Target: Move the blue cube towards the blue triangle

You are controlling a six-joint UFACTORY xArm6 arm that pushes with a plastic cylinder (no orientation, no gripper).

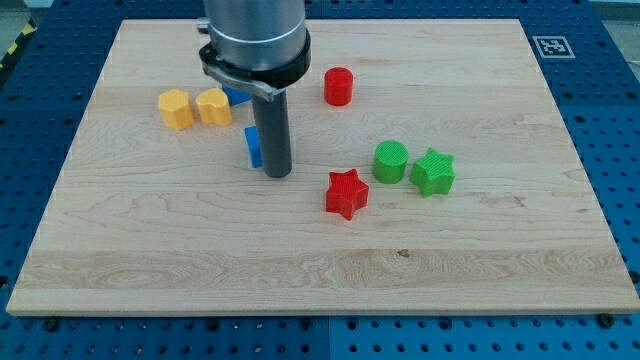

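Note:
The blue cube (254, 146) lies left of the board's middle, mostly hidden behind my rod. My tip (278, 175) rests on the board right against the cube's right side. The blue triangle (236, 97) sits just up and left of the cube, partly hidden by the arm's body, next to a yellow block.
Two yellow blocks (176, 108) (213, 105) sit at the left next to the triangle. A red cylinder (339, 86) is toward the top middle. A red star (346, 193), a green cylinder (391, 161) and a green star (433, 172) lie to the right. The wooden board (320, 280) rests on a blue table.

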